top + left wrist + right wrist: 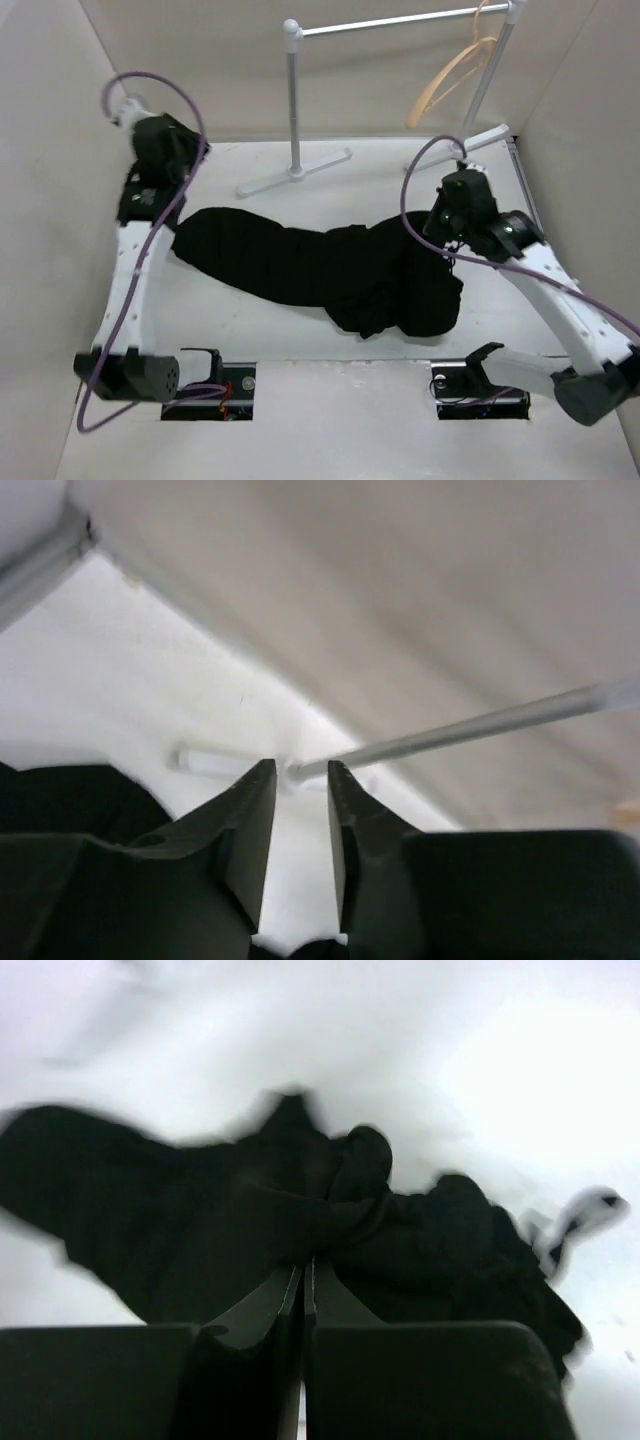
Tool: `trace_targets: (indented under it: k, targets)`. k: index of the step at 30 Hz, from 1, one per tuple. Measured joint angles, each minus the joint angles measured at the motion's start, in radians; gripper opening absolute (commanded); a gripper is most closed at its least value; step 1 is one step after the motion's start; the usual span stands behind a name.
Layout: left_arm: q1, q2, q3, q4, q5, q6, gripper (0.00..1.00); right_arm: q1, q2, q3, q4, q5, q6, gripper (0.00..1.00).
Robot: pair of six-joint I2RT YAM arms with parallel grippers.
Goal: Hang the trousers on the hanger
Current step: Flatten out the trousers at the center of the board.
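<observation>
Top view: the trousers (320, 265) lie bunched on the table (380, 190), long axis left to right. The hanger (447, 78) hangs hook-up on the rack (400, 22), bare.

Left wrist: the left gripper (302, 773) is narrowly parted and empty.

Right wrist: the right gripper (303, 1268) is closed at the cloth, perhaps pinching a fold to lift it, though blur hides this.

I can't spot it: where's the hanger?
In the top view, the hanger hangs at the far right end of the rack's rail, behind the trousers.
</observation>
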Motion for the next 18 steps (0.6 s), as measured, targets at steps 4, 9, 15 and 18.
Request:
trace_targets:
  k: [4,9,15,18]
  targets:
    - [-0.159,0.103,-0.201,-0.009,-0.035,0.013,0.51,-0.122,0.116,-0.238,0.074,-0.023,0.032,0.05]
    - [-0.246,-0.012,-0.5,-0.096,-0.056,0.026,0.65,-0.122,0.028,-0.381,0.127,-0.004,0.053,0.13]
    - [-0.064,-0.189,-0.666,-0.132,-0.09,0.014,0.72,-0.247,-0.167,-0.584,0.146,0.013,0.086,0.63]
    - [0.032,-0.173,-0.673,-0.099,-0.086,0.002,0.71,-0.277,-0.179,-0.598,0.145,0.011,0.08,0.72]
